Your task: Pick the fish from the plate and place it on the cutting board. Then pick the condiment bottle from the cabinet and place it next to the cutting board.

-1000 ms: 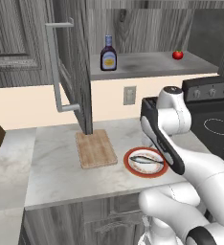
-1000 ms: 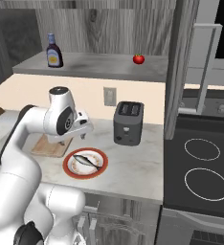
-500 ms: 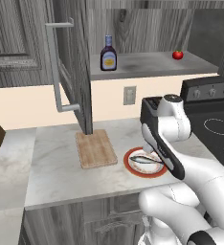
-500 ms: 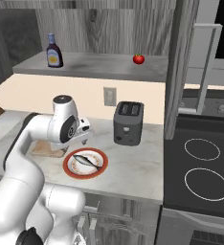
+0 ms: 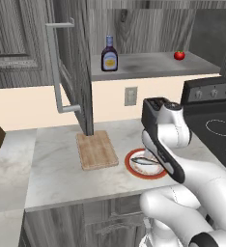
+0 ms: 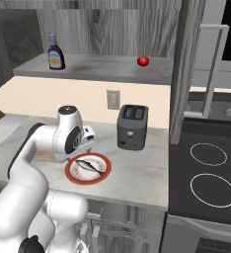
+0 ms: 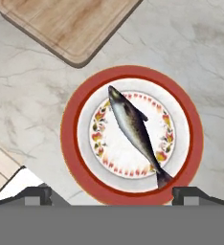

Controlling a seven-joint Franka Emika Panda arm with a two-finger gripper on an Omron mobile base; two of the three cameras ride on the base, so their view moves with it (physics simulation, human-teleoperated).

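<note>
Hand view: gripper splayed, apparently hovering over fish.

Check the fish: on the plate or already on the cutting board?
On the plate. The fish lies diagonally across the plate; the cutting board beside it is bare.

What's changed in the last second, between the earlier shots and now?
The arm has swung lower, bringing the hand down over the plate. Nothing was taken hold of or let go. The fish lies on the plate as before; cutting board and condiment bottle have not moved.
</note>
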